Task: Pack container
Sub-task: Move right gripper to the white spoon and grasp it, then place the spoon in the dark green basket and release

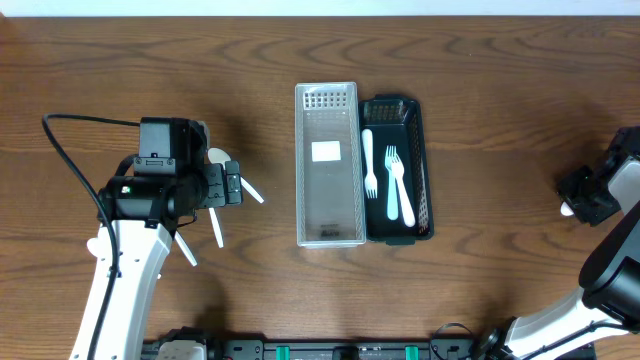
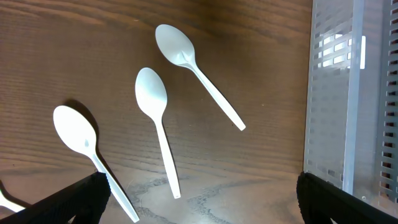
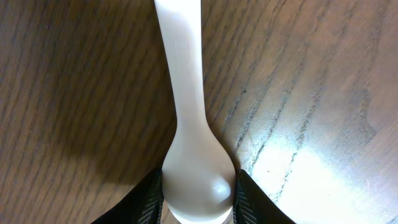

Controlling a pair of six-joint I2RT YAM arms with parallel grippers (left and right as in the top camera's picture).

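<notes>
Three white spoons lie loose on the table just ahead of our left gripper. Their bowls point away from its fingers and their handles back toward them, and none touches another. That hand is spread wide with nothing between its fingers, which we judge suits a descent onto one handle. Off to its side runs the clear bin, which holds no cutlery. Against that bin's far wall sits the black bin, where forks already lie. Sorting by kind seems the plan, so the spoons likely belong in the clear one. Our right gripper, far from both bins, has its fingers pressed against either side of the rounded end of a white utensil, whose shaft runs straight out ahead. Whether it is lifted off the wood we cannot tell.
</notes>
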